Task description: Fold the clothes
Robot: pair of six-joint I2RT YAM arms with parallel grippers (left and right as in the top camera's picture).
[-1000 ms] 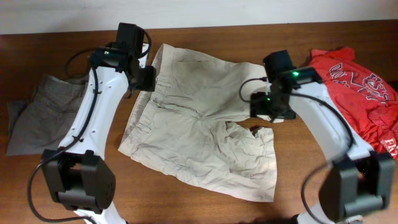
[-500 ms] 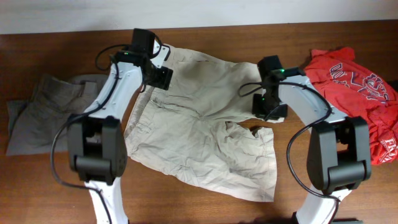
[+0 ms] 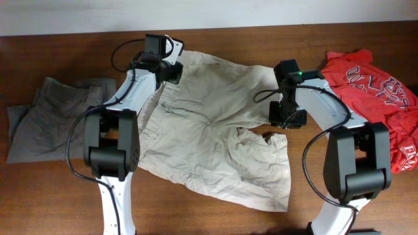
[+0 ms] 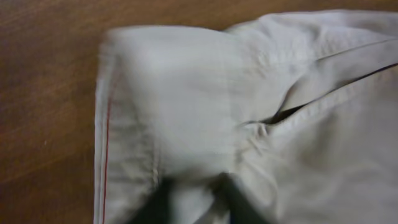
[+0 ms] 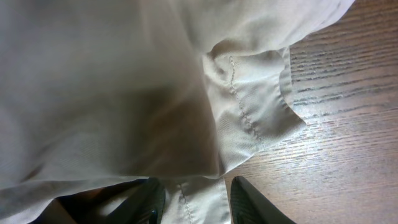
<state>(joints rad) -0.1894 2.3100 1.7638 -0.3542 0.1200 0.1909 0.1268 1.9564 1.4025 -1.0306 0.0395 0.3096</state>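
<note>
Right, both arms are at the shorts (image 3: 215,124), which lie spread open and wrinkled across the middle of the desk (image 3: 65,196). The left pincer (image 4: 194,202) is clamped on cloth at the shorts' far corner, with fabric pinched between its dark fingers. The right pincer (image 5: 196,199) is part open over a stitched hem at the shorts' opposite edge, where the two legs part. The danger is that the left grip looks thin, just an edge of cloth. A quick lift could let a corner slide out and spoil the fold, and uneven pulls would skew it. A wide swing might drag the shorts onto the red T-shirt (image 3: 372,91) just beside them, or toward the grey shorts (image 3: 46,124) on their other side.
</note>
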